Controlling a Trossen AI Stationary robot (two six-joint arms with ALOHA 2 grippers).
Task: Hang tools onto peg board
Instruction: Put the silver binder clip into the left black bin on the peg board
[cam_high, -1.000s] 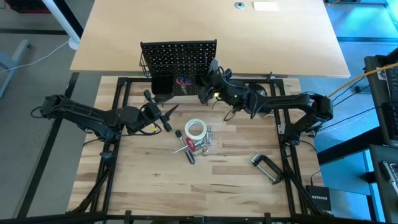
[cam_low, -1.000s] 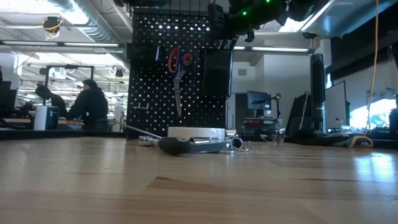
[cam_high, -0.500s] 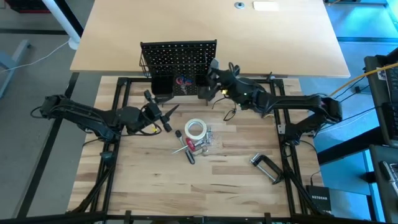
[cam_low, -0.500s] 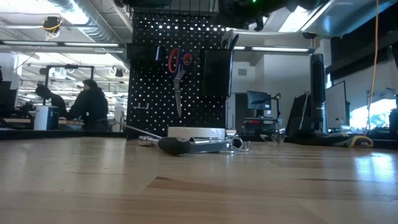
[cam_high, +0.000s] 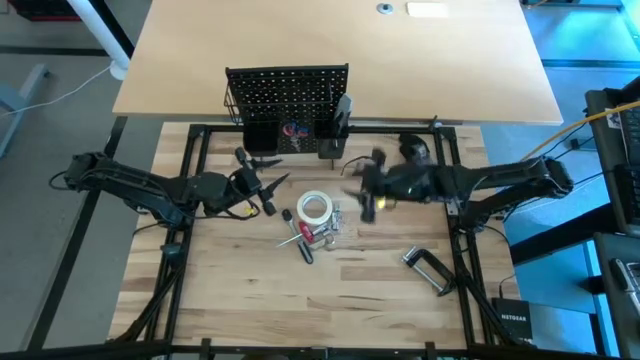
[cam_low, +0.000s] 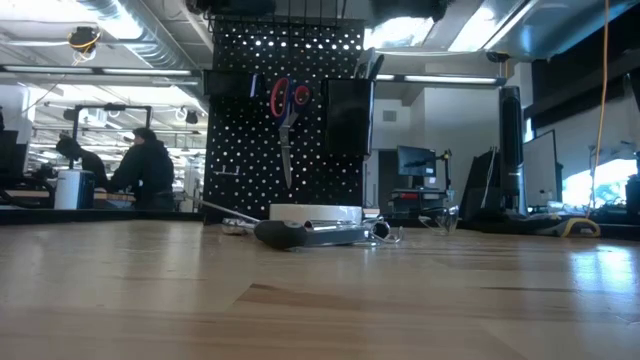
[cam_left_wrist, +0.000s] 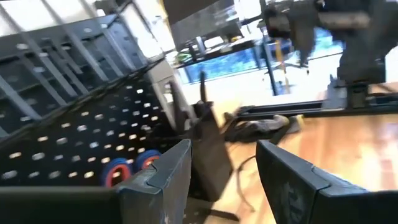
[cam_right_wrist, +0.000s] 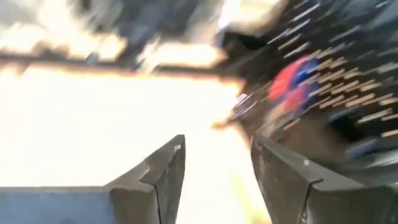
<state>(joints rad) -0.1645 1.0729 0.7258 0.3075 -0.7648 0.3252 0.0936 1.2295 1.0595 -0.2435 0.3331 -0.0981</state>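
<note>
- Scissors (cam_low: 287, 112) with red handles already hang on the peg board (cam_high: 287, 90), and a dark-handled tool (cam_high: 342, 108) stands in the black cup (cam_low: 348, 116) at the board's right end; so two tools look put away.
- Tape roll (cam_high: 315, 208) lies flat on the bench (cam_high: 330, 300), between the two claws, with a red-handled tool (cam_high: 305, 233) and a heap of small metal bits (cam_high: 338, 222) just beside it.
- Clamp (cam_high: 430, 269) lies alone, near the right claw (cam_high: 366, 192) and well apart from the heap.
- Right claw hangs empty over the bench, fingers spread, just beside the tape roll and away from the board.
- Left claw (cam_high: 264, 186) waits on the other side of the tape roll, fingers spread, empty, facing the board.
- Judged from this, less than half is done: tape roll, clamp, red-handled tool and bits all remain to be hung.
</note>
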